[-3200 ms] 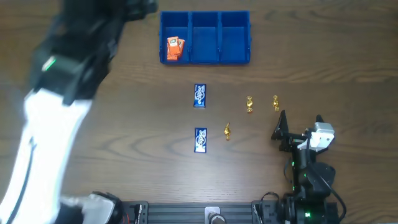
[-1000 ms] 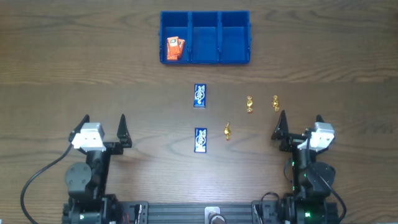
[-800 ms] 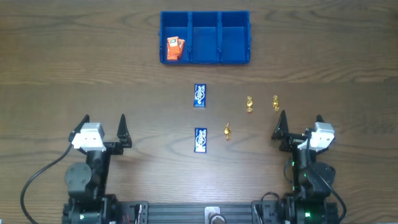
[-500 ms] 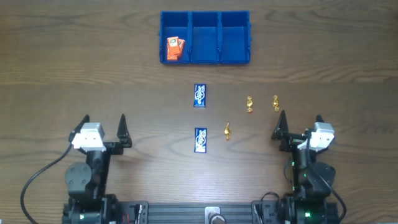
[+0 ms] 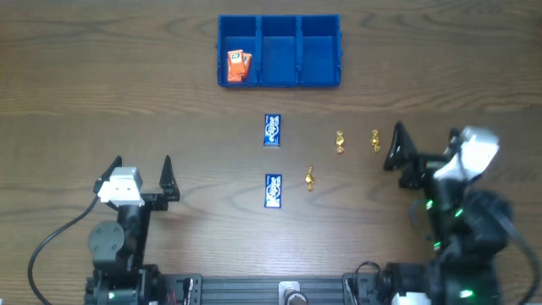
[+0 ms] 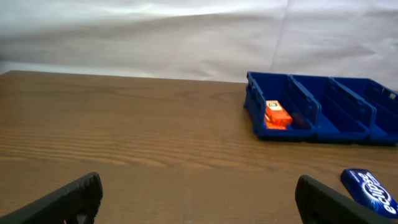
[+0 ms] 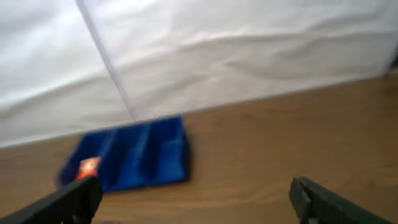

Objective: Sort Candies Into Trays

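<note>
The blue three-compartment tray [image 5: 279, 80] lies at the far middle of the table, and its left compartment holds orange candies [image 5: 238, 66]. Two blue-wrapped candies [image 5: 272, 130] [image 5: 273, 191] lie mid-table. To their right are three gold candies [image 5: 310, 179] [image 5: 340, 141] [image 5: 375, 140]. My left gripper [image 5: 141, 174] stands open and empty at the near left. My right gripper [image 5: 426, 142] is open and empty, lifted at the right, beside the rightmost gold candy. The left wrist view holds the tray [image 6: 317, 127], an orange candy [image 6: 277, 115] and a blue candy [image 6: 367, 190]. In the right wrist view the tray [image 7: 130, 158] lies far off.
Bare wooden tabletop surrounds the candies. Both arm bases stand along the near edge. A white sheet [image 7: 217, 56] hangs behind the table's far edge.
My left arm came down from high over the left side and has rested since. In the last half second my right gripper rose and shifted right, farther from its base.
</note>
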{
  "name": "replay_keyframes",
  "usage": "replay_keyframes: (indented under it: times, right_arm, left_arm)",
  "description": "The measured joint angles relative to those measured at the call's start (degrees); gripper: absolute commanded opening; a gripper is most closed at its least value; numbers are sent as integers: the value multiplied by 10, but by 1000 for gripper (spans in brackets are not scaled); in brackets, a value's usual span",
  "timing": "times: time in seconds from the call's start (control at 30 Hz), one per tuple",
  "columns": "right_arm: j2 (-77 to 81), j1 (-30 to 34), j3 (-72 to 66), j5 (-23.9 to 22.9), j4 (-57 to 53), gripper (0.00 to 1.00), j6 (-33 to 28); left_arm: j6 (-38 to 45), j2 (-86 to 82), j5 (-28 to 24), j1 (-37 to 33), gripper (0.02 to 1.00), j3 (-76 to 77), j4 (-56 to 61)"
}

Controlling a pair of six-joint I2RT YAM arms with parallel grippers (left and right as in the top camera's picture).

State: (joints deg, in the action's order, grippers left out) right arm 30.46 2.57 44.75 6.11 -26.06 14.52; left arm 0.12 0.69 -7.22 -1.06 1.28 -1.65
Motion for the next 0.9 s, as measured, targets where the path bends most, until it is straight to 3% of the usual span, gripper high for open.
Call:
replay_keyframes:
  times: [0.17,0.4,0.6,0.9]
  right_arm:
    - [175,0,214,82,-165,996,1]
    - [399,-47,420,131,-372,998,3]
    - [564,-154,521,136,-467,998,7]
    - [708,-289,525,72,-574,998,83]
  left_arm:
    - [0,0,0,0,998,0,-1]
    - [0,-1,0,0,998,1,-1]
    - [0,-1,0,0,998,1,-1]
    - [0,-1,0,0,998,1,-1]
